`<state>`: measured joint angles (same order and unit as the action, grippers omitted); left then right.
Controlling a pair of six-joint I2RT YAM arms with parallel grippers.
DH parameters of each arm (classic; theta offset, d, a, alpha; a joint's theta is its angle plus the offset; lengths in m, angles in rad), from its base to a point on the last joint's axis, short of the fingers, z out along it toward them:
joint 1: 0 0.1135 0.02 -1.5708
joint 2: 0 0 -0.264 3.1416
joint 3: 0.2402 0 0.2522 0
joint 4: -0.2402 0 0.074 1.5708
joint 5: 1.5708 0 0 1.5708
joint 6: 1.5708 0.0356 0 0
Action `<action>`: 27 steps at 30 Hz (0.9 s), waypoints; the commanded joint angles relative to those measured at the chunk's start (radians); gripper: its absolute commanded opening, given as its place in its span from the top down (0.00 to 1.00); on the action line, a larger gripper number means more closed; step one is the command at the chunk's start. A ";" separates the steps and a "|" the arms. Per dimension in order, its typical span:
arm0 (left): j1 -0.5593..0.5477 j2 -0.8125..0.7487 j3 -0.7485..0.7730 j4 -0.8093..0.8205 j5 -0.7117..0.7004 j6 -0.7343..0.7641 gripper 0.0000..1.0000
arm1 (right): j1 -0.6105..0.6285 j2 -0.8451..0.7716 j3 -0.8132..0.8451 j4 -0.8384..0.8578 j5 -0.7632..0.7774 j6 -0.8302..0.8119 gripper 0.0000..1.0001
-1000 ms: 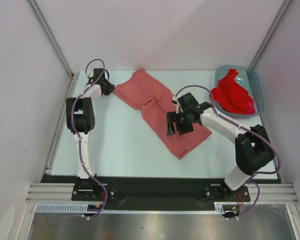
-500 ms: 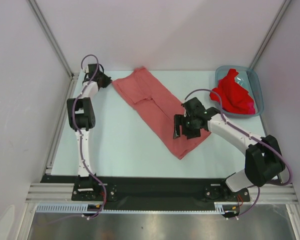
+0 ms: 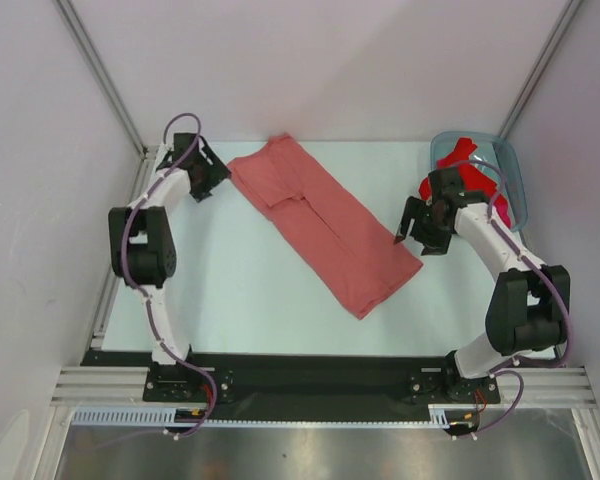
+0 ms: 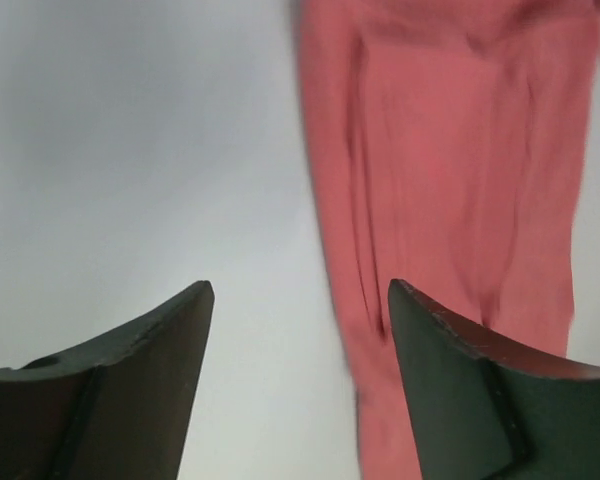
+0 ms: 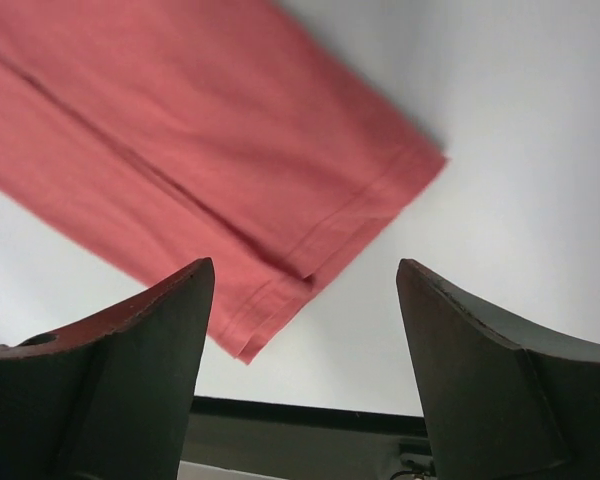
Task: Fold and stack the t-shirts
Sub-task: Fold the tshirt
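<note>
Across the middle of the top view, the salmon-pink t-shirt (image 3: 325, 225) lies flat on the pale table (image 3: 240, 280). It is folded into a long band that runs diagonally from the upper left of the frame to the lower right. At the band's upper-left end, the left gripper (image 3: 218, 185) sits just beside the cloth without touching it. In the left wrist view its jaws are spread wide and empty. The left gripper (image 4: 298, 295) hangs over bare table (image 4: 130, 150), and the salmon-pink t-shirt (image 4: 450, 180) fills the right half of that frame, ahead of and beyond the right-hand finger. At the right of the top view, the right gripper (image 3: 415, 235) hangs clear of the band's right-hand edge, between the cloth and the plastic bin (image 3: 517, 175) in the upper-right corner. The red t-shirts (image 3: 458, 148) are heaped in that bin, partly hidden behind the right arm. In the right wrist view the right gripper (image 5: 305, 268) is likewise spread and holds nothing. The hemmed end of the salmon-pink t-shirt (image 5: 180, 150) spreads across the upper left of that frame, and one of its corners reaches down between the two fingers. Bare table (image 5: 510, 200) fills the right side.
</note>
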<state>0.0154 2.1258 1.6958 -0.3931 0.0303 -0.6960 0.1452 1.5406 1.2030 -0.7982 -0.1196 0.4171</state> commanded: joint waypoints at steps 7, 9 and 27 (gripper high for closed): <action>-0.466 -0.708 -0.759 0.112 0.047 -0.221 0.29 | -0.131 -0.005 -0.026 0.051 -0.104 -0.003 0.23; -0.601 -0.817 -0.858 0.173 0.030 -0.394 0.30 | -0.130 -0.022 -0.020 0.047 -0.109 -0.017 0.22; -1.022 -0.480 -0.918 0.543 0.031 -0.993 0.38 | -0.127 -0.240 -0.076 0.001 -0.210 -0.017 0.21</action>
<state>-0.9840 1.6127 0.7902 0.0219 0.0338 -1.5246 0.0139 1.3613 1.1255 -0.7841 -0.2810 0.3916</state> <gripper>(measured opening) 0.643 0.787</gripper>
